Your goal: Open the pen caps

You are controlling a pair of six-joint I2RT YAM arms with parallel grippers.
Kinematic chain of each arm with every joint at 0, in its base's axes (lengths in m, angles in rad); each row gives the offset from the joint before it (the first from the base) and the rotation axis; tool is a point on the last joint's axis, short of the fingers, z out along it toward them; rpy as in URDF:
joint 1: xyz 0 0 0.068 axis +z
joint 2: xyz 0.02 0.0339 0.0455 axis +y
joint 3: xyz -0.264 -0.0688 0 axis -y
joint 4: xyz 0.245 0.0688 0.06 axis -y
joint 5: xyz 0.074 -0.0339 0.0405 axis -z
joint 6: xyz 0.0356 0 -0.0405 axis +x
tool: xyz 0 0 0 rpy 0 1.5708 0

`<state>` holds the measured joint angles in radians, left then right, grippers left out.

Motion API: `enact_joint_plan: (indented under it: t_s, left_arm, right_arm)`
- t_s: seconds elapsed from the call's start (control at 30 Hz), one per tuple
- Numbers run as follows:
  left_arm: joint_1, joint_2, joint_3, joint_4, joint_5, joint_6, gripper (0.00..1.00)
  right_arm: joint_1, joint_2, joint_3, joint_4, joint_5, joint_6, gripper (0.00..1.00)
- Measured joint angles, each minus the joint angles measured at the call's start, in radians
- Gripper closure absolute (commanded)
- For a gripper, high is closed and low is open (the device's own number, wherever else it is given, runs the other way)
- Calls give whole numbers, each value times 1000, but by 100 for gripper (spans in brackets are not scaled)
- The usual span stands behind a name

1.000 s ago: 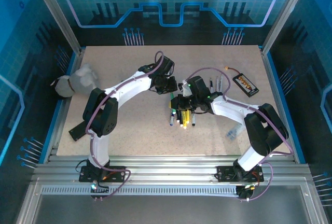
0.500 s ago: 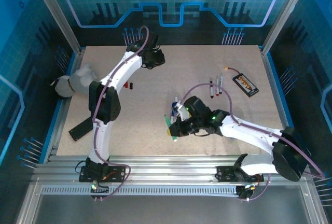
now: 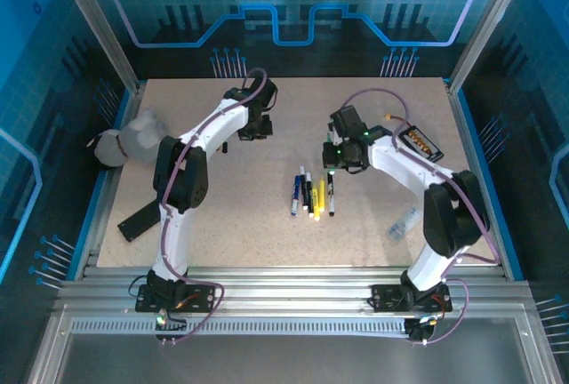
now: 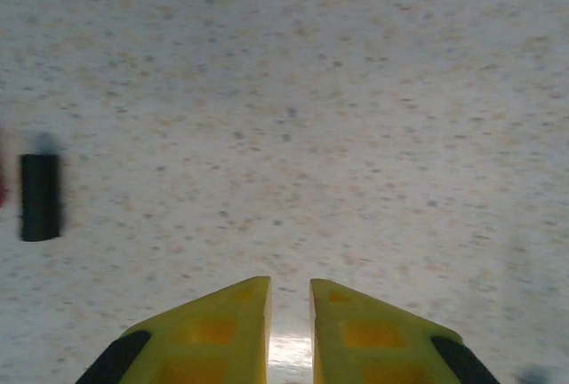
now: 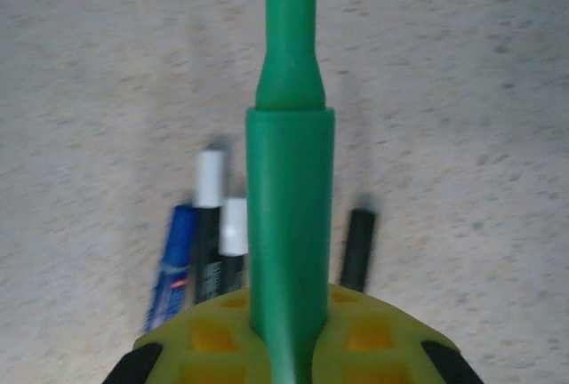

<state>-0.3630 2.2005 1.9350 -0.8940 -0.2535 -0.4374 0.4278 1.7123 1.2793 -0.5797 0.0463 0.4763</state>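
Left gripper [image 4: 290, 288], seen from its wrist: the yellow jaws stand almost together with only a thin slit between them and a small cap gripped, poised over bare tabletop [image 3: 222, 224]. From above, this arm reaches toward the far edge, left of centre.

A loose black cap [image 4: 40, 197] lies flat on the tabletop to the left of these jaws, well apart from them. A sliver of red shows at the picture's edge beside it; what it is cannot be told.

Right gripper [image 5: 289, 331], seen from its wrist: the jaws are clamped on a green pen [image 5: 289, 224], which points straight out from them. The pen's narrow neck and dark tip are bare, with no cap on that end. From above, this gripper is right of the tabletop's centre.

Beyond the green pen, other pens lie side by side near the centre of the tabletop:
- a blue pen [image 5: 173, 264]
- two black pens carrying white caps [image 5: 211, 178]
- a plain black one [image 5: 357, 249]
- two yellow pens [image 3: 320, 202], lying among them in the overhead view

A flat black device with an orange label [image 3: 420, 142] lies near the far right corner. A pale cloth [image 3: 129, 140] lies bunched at the left edge.
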Motion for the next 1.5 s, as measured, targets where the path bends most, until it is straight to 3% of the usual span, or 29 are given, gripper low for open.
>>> enact_joint_plan:
  t_s: [0.17, 0.37, 0.87, 0.97, 1.2, 1.5]
  left_arm:
    - [21, 26, 6, -17, -74, 31, 100]
    - [46, 108, 14, -17, -84, 45, 100]
    - [108, 149, 14, -14, -78, 45, 96]
    - [108, 153, 14, -14, -79, 45, 90]
    - [108, 157, 14, -15, -79, 45, 81]
    - [108, 157, 14, -21, -84, 45, 77]
  right_arm:
    - [-71, 133, 129, -66, 52, -41, 100]
    - [-88, 250, 230, -101, 86, -67, 100]
    - [-146, 361, 251, -132, 155, -70, 95]
    - [-148, 365, 251, -134, 172, -70, 92]
    - [-148, 373, 255, -153, 209, -61, 72]
    - [-148, 383, 286, -187, 275, -55, 67]
